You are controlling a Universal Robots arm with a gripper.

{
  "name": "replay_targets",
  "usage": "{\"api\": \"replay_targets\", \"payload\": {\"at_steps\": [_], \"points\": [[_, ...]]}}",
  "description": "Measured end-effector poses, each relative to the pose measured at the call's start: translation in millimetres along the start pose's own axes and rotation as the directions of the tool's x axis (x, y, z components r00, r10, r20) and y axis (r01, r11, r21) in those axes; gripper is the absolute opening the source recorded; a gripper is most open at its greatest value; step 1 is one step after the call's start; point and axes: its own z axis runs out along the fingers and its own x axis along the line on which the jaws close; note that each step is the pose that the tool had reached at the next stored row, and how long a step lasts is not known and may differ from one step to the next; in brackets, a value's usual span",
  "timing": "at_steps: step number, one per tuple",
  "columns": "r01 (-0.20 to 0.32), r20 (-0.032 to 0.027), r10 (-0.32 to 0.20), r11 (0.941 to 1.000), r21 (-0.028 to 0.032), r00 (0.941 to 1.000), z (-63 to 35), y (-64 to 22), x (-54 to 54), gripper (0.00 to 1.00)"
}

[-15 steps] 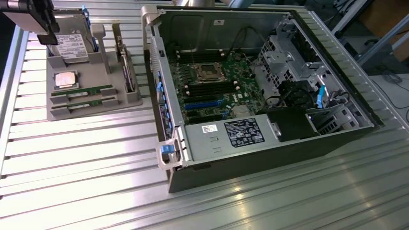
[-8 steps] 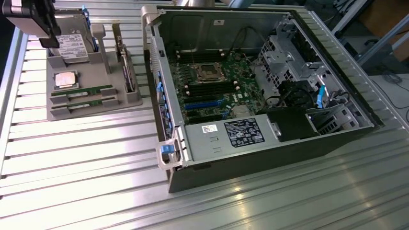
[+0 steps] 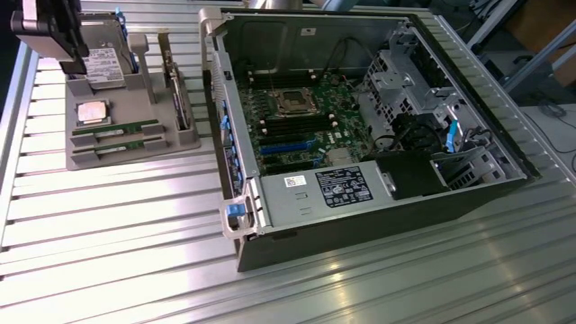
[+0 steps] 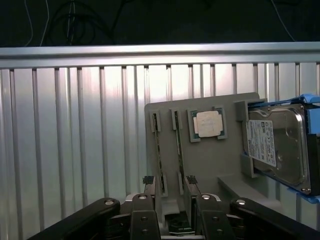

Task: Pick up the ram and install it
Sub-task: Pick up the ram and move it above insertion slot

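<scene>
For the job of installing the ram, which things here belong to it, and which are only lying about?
Belong to the job:
- ram sticks in the grey holder
- open gripper, near the holder
- motherboard inside the open computer case

Only lying about:
- hard drive
- processor chip
- expansion card
- power supply

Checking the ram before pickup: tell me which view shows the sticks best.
The exterior view: the ram sticks show green sides in the grey holder. The wrist view gives the ram sticks edge-on, thin strips.
</scene>
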Motion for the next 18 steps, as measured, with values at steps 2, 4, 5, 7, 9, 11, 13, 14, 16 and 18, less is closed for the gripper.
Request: {"api": "replay_targets", "payload": {"at_steps": [2, 4, 5, 7, 9, 11, 13, 14, 16, 18], "points": [[0.000, 0.0000, 0.000, 1.0000, 0.0000, 1.0000, 3.4, -0.2, 0.1, 0.36], [0.000, 0.0000, 0.000, 1.0000, -0.0001, 1.0000, 5.0, -0.2, 0.1, 0.36], [0.000, 0.0000, 0.000, 1.0000, 0.0000, 1.0000, 6.4, -0.3, 0.2, 0.36], [0.000, 0.0000, 0.000, 1.0000, 0.0000, 1.0000, 8.5, -0.3, 0.2, 0.36], [0.000, 0.0000, 0.000, 1.0000, 0.0000, 1.0000, 10.2, -0.4, 0.3, 0.36], [0.000, 0.0000, 0.000, 1.0000, 0.0000, 1.0000, 13.4, -0.6, 0.4, 0.36], [0.000, 0.0000, 0.000, 1.0000, 0.0000, 1.0000, 15.9, -0.7, 0.5, 0.36], [0.000, 0.0000, 0.000, 1.0000, 0.0000, 1.0000, 17.5, -0.7, 0.6, 0.36], [0.000, -0.0001, 0.000, 1.0000, 0.0000, 1.0000, 18.9, -0.8, 0.6, 0.36], [0.000, 0.0000, 0.000, 1.0000, 0.0000, 1.0000, 20.3, -0.9, 0.8, 0.36]]}}
